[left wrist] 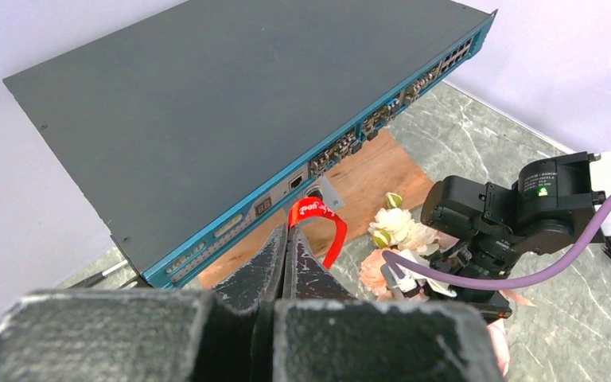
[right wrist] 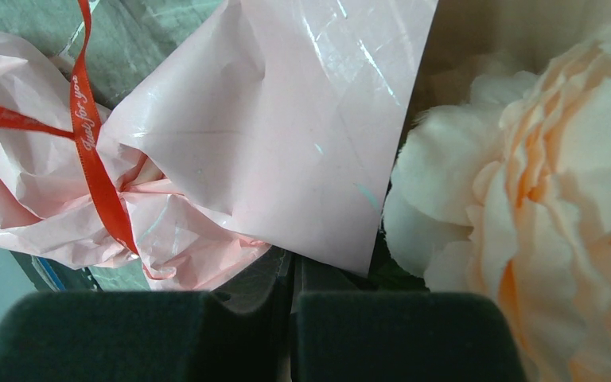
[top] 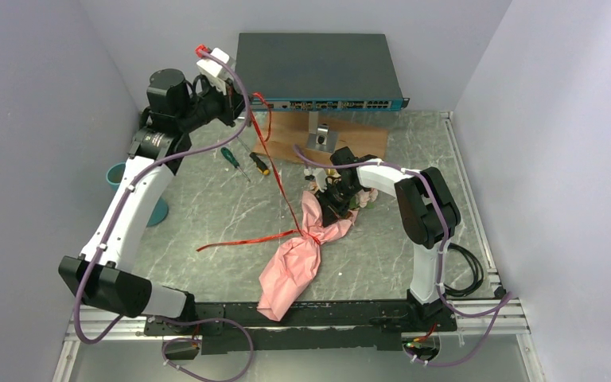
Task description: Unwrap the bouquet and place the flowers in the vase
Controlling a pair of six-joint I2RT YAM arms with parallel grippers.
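The bouquet (top: pixel 294 267) lies mid-table in crinkled pink paper (right wrist: pixel 286 135), its blooms (top: pixel 362 199) at the far end. Red ribbon (top: pixel 274 171) runs taut from the knot (top: pixel 312 235) up to my left gripper (top: pixel 243 99), raised at the back left. In the left wrist view that gripper (left wrist: pixel 289 229) is shut on the ribbon's end (left wrist: pixel 318 215). My right gripper (top: pixel 336 200) rests on the bouquet's flower end, jaws shut. Its tips (right wrist: pixel 290 263) slip under the paper's edge beside a peach flower (right wrist: pixel 541 183). The teal vase (top: pixel 116 173) stands at the left, partly behind my left arm.
A dark network switch (top: pixel 318 68) sits at the back over a wooden board (top: pixel 350 137) with a metal bracket (top: pixel 318 141). Two screwdrivers (top: pixel 232 159) (top: pixel 259 163) lie near the ribbon. A black cable (top: pixel 468 270) coils at the right. Grey walls close both sides.
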